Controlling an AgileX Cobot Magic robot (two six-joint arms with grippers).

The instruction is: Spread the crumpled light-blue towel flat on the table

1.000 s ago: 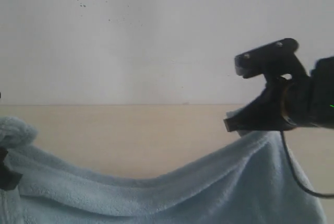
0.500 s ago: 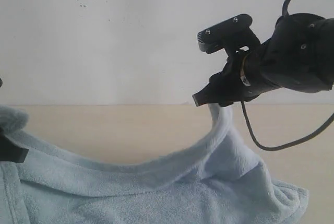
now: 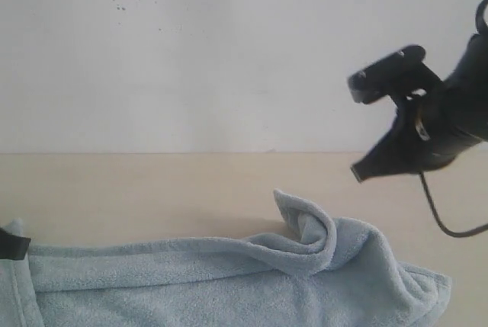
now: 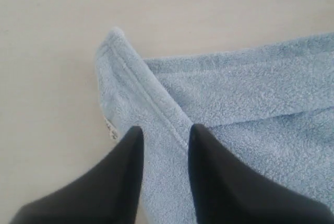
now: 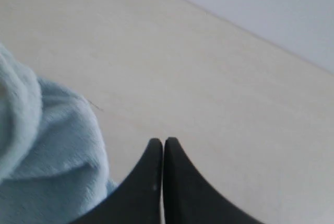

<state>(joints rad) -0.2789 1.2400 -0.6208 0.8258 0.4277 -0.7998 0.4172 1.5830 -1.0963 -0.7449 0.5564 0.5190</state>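
Observation:
The light-blue towel [image 3: 229, 281] lies along the near part of the table [image 3: 152, 190]. One part is folded up into a soft peak [image 3: 305, 220] right of centre. My right gripper [image 3: 358, 171] hovers above and to the right of that peak, shut with nothing in it; its closed tips [image 5: 163, 141] hang over bare table beside a towel fold [image 5: 47, 145]. My left gripper [image 4: 164, 132] is open, its two fingers straddling the towel's hemmed corner edge [image 4: 151, 93] with a small white label [image 4: 109, 129] beside one finger. Only a black bit of it [image 3: 11, 247] shows at the exterior view's left edge.
A white wall [image 3: 229, 52] rises behind the table's far edge. Bare beige table runs between the towel and the wall. A black cable [image 3: 450, 228] hangs below the right arm.
The right gripper let go of the lifted towel corner, which dropped into a folded peak, and moved right and shut. The left gripper opened and the towel's left end sank to the table.

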